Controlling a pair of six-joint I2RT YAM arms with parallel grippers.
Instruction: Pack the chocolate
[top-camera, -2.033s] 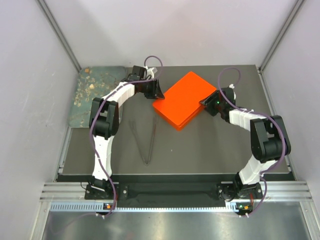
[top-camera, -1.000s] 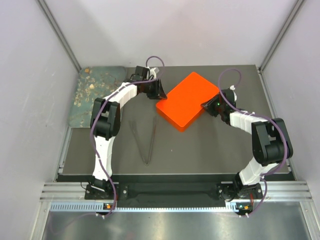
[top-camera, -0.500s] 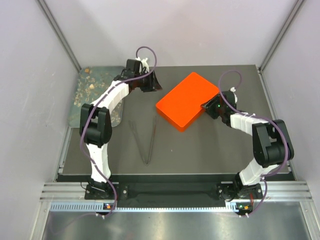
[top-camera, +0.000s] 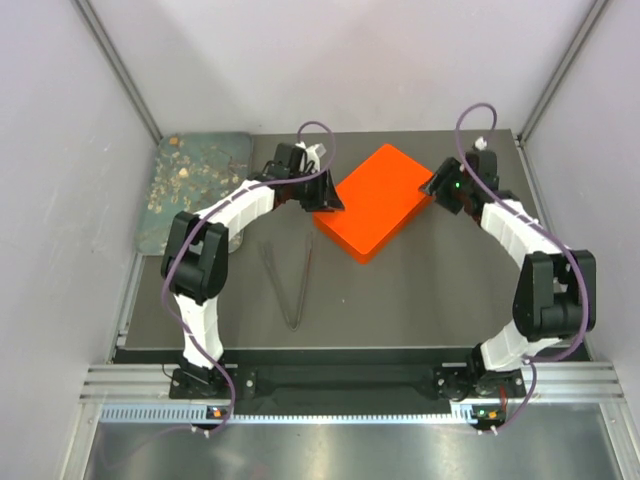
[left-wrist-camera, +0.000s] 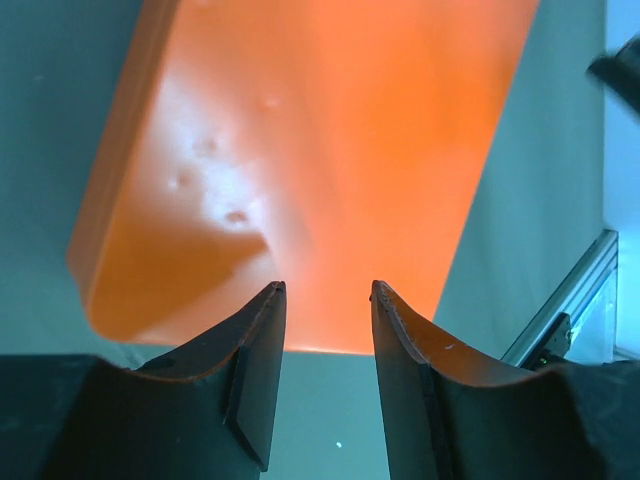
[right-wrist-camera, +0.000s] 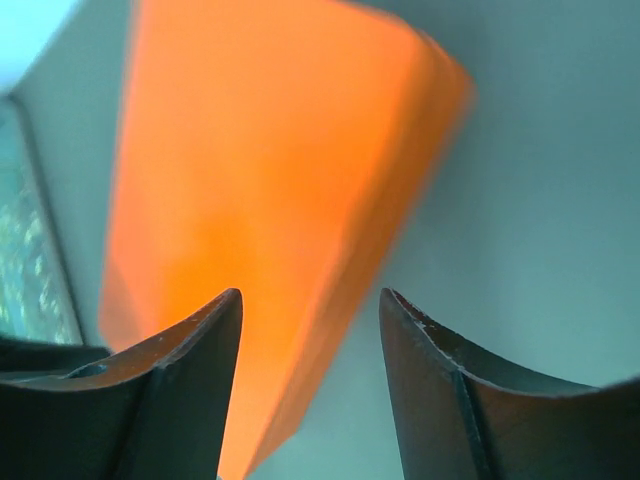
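Note:
A closed orange box (top-camera: 372, 201) lies slantwise at the back middle of the dark table. My left gripper (top-camera: 330, 202) is open at the box's left corner; the left wrist view shows its fingertips over the box's near edge (left-wrist-camera: 300, 200), holding nothing. My right gripper (top-camera: 438, 190) is open at the box's right corner; the right wrist view shows the box's edge (right-wrist-camera: 250, 200) between and beyond its fingers (right-wrist-camera: 190, 370). Tiny tan and brown lumps, the chocolate (top-camera: 180, 172), lie scattered on a green tray (top-camera: 160, 225) at the back left.
Thin metal tongs (top-camera: 291, 281) lie on the table in front of the box, tips away from me. The tray's edge also shows in the right wrist view (right-wrist-camera: 30, 270). Grey walls and metal posts enclose the table on three sides.
My left gripper swung out toward the tray and has come back to the box's left corner. My right gripper moved back and up along the box's right corner. The box shifted slightly right.

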